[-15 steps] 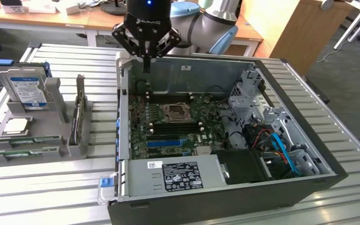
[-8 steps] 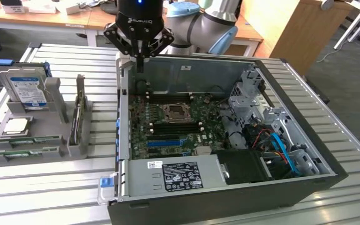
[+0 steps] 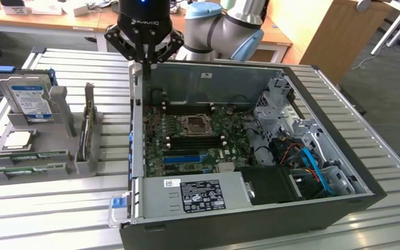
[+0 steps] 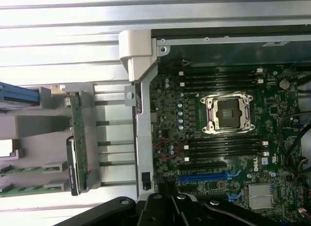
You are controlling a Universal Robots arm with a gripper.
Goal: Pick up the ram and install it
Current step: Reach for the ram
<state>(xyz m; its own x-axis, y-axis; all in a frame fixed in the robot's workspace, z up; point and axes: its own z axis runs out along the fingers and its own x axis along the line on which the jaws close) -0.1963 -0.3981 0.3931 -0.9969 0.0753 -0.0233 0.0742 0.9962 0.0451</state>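
Note:
The ram (image 3: pixel 30 155) is a thin green stick lying in the grey holder (image 3: pixel 75 166) at the exterior view's left, with a second green stick (image 3: pixel 25 170) just in front of it. The wrist view shows the same two sticks (image 4: pixel 29 168) (image 4: pixel 28 189) in the holder. My gripper (image 3: pixel 146 66) hangs above the far left corner of the open computer case (image 3: pixel 255 219), fingers shut with nothing between them, well away from the ram. Its black body (image 4: pixel 165 209) edges the wrist view. The motherboard (image 4: pixel 252 163) lies bare, with black memory slots (image 4: pixel 221 79) beside the empty processor socket (image 4: pixel 228 112).
The holder also carries a hard drive (image 3: pixel 27 98), a square silver processor (image 3: pixel 18 139) and an upright dark expansion card (image 3: pixel 87 127). Inside the case are a drive cage (image 3: pixel 276 107), cables (image 3: pixel 311 161) and the power supply (image 3: pixel 193 195). The case stands on a slatted metal table (image 3: pixel 40 219).

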